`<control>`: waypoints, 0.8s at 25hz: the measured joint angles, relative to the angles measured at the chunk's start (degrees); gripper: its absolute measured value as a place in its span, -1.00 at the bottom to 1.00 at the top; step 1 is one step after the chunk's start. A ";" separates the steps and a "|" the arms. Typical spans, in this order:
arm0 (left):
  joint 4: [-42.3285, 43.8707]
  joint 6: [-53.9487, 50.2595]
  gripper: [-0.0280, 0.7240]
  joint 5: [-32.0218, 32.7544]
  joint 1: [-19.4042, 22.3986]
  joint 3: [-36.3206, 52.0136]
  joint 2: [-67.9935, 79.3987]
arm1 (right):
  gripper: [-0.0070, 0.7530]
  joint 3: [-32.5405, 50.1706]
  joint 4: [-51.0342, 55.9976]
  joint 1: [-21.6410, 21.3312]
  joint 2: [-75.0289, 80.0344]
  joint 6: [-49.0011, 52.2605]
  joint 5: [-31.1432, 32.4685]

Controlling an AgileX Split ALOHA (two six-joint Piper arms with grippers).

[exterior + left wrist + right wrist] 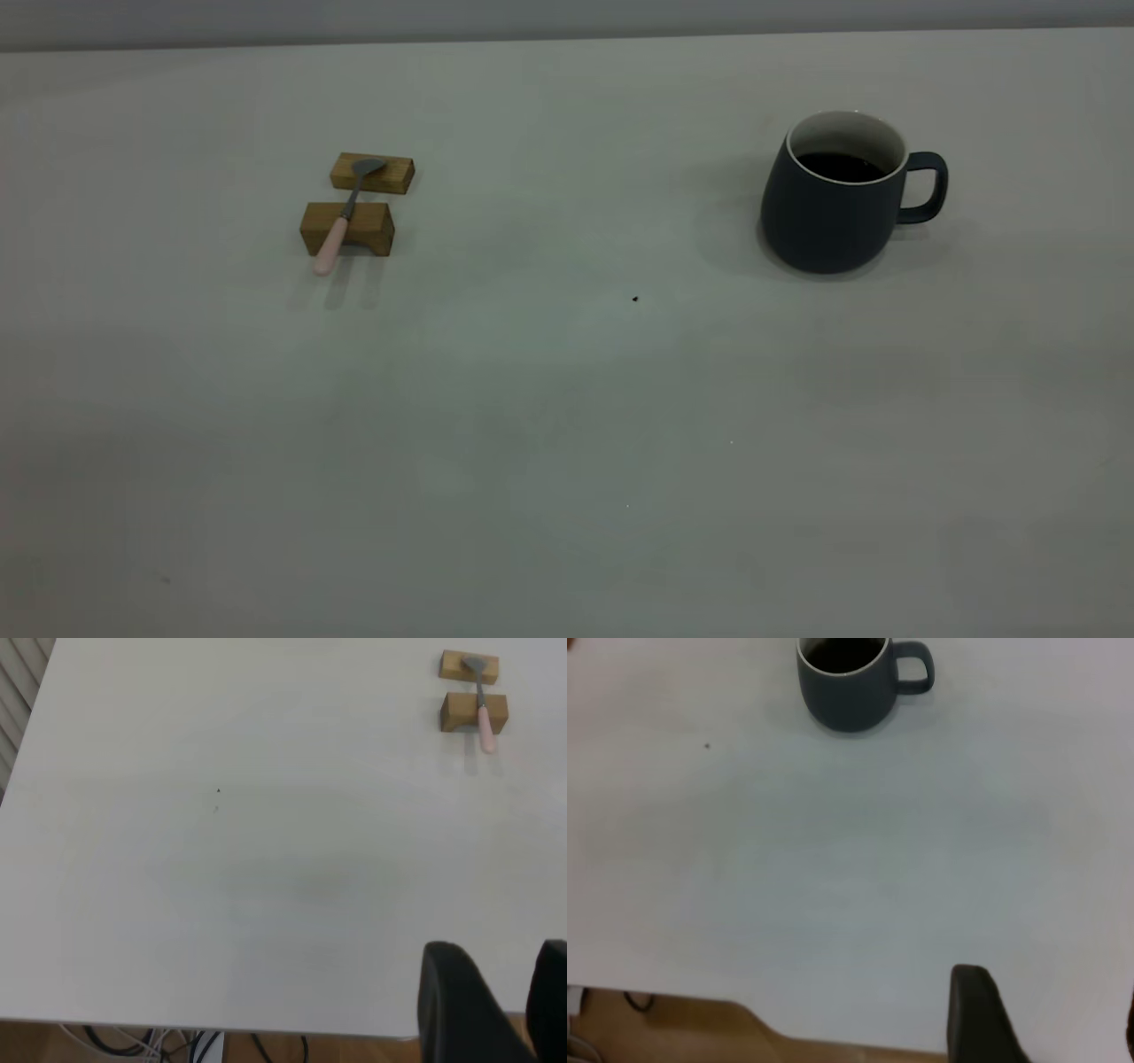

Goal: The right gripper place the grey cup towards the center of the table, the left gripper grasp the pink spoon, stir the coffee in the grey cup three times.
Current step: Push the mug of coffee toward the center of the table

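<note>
1. Two grippers show only in their own wrist views, neither of them over the working area. We see the left gripper (503, 1005) as two dark fingers (452, 1001) with a clear gap between them, spread apart and holding nothing, hanging above the near edge of the table (567, 425).
2. Of the right gripper (1045, 1019) we see one dark finger (979, 1014) and only a sliver of the other at the picture's border, so its jaws stand wide apart and empty. It too hangs at the near edge of the table, well apart from everything on it.
3. We find the grey cup (833, 199) upright toward the far right of the table, its handle pointing at the right edge. The coffee (837, 166) sits dark and flat inside, below the white rim.
4. We see the pink spoon (344, 217) toward the far left of the table, well apart from the cup. It lies across two small wooden blocks: the bowl rests on the farther block (373, 173), the neck and upper handle cross the nearer block (347, 228), and the pink end sticks out past it toward the near edge.
5. We note one tiny dark speck (634, 299) on the bare surface between spoon and cup, nearer the middle of the table.
6. Beyond the near edge, the wrist views show a wooden floor and some cables (142, 1047) under the table.
7. Nothing lies between either gripper and its object.
</note>
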 joint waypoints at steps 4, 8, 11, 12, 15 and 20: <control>0.00 0.00 -0.20 0.00 0.00 0.00 0.00 | 0.17 -0.40 0.32 0.00 14.57 -3.34 -12.13; 0.00 0.00 -0.20 0.00 0.00 0.00 0.00 | 0.17 -0.45 0.80 0.00 30.33 -8.99 -24.61; 0.00 0.00 -0.20 0.00 0.00 0.00 0.00 | 0.17 -1.80 2.68 0.00 42.27 -12.60 -32.32; 0.00 0.00 -0.20 0.00 0.00 0.00 0.00 | 0.17 -2.96 3.36 0.00 46.39 -14.15 -34.00; 0.00 0.00 -0.20 0.00 0.00 0.00 0.00 | 0.17 -7.70 4.97 0.00 57.29 -20.20 -36.89; 0.00 0.00 -0.20 0.00 0.00 0.00 0.00 | 0.17 -17.97 6.49 0.00 73.46 -33.39 -39.76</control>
